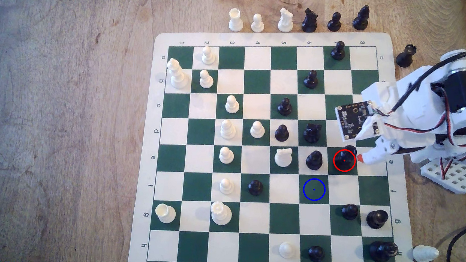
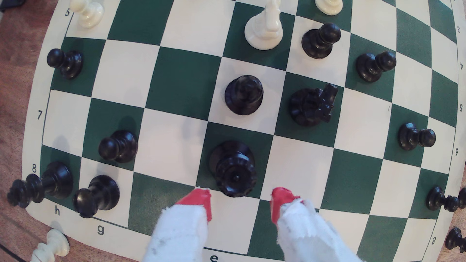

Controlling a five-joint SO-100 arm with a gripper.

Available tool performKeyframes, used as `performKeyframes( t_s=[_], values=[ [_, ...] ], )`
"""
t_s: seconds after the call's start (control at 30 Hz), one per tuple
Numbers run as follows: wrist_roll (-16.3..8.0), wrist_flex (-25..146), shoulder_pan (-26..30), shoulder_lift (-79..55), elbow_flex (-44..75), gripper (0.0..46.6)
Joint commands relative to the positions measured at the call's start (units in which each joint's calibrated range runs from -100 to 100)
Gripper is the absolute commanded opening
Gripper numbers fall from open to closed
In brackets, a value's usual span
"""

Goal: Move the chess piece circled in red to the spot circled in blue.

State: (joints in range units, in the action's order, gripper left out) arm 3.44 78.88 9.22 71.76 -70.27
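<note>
Your chess piece (image 1: 345,159) is glossy black plastic, with a wide round base and a ridged, knobby crown that has a small button at its centre, as you see it from above in the wrist view (image 2: 233,169). It stands upright on a dark green square inside the red ring, second square in from the board's edge nearest the arm. A black bishop-like piece (image 1: 314,160) sits on the white square just beside it, on the exterior view's left, and the black knight (image 1: 312,133) stands on the green square right beside that neighbour, diagonal to the chess piece.

The spot (image 1: 314,189) is the bare green square with the blue ring and dot, touching the chess piece's square corner to corner, toward the exterior view's lower left.

Your gripper (image 2: 240,199) has its two red-tipped fingers (image 2: 199,201) spread apart, holding nothing. The tips sit just short of the chess piece, one to each side of its crown, with a small gap still showing between the red tips and the black plastic. In the exterior view one red tip (image 1: 360,158) shows just beside the red ring, on its right.

The board (image 1: 151,148) is a roll-up green and white mat on a wooden table (image 1: 57,113), and it carries scattered white and black pieces.
</note>
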Motion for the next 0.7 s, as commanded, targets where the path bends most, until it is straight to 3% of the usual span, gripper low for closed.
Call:
performKeyframes(
  t_s=[0.0,0.67],
  values=[
    [-0.1,-2.8,0.99,-2.92,0.09,13.1],
    [0.15,-9.19,1.07,-10.73,0.09,13.3]
  ],
)
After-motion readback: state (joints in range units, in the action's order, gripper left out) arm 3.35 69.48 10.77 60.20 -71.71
